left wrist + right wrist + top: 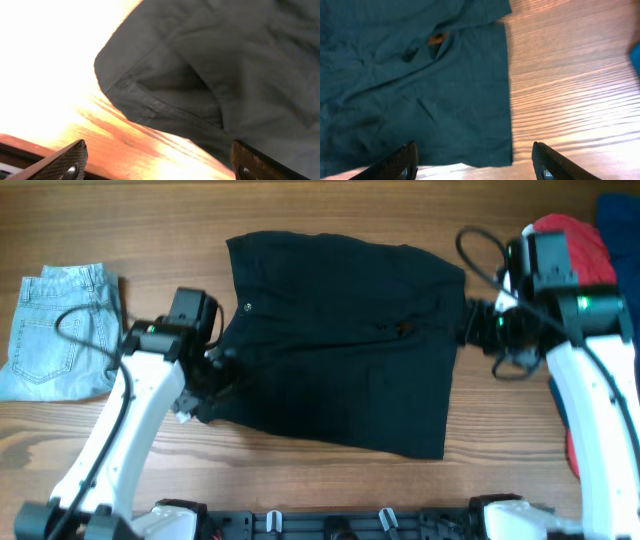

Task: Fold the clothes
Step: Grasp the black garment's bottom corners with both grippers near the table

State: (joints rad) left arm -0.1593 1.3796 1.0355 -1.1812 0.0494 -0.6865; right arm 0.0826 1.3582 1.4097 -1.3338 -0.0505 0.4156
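**A:** Nearest the lens in the left wrist view, the left gripper point(160, 162) shows 2 dark fingers in the bottom corners. They are spread wide with nothing between them.

**B:** And the right gripper point(475, 162)?

**A:** The same. Its 2 fingers stand apart at the bottom of its view, over the right hem of the black garment point(340, 350).

**B:** Where does that garment lie?

**A:** Overhead, it is spread out mid-frame on the wooden table point(330, 210), with 1 gripper at each side edge.

**B:** What does only the overhead show?

**A:** Folded jeans point(55, 330) at the left, apart from the garment. A red cloth point(572, 235) and a blue cloth point(622, 215) sit at the upper right, partly hidden by the right arm point(600, 410).

**B:** Any label?

**A:** The right wrist view shows 1 small orange tab point(437, 38) near the top, too small to read. In the left wrist view, glare washes out the table at the upper left.
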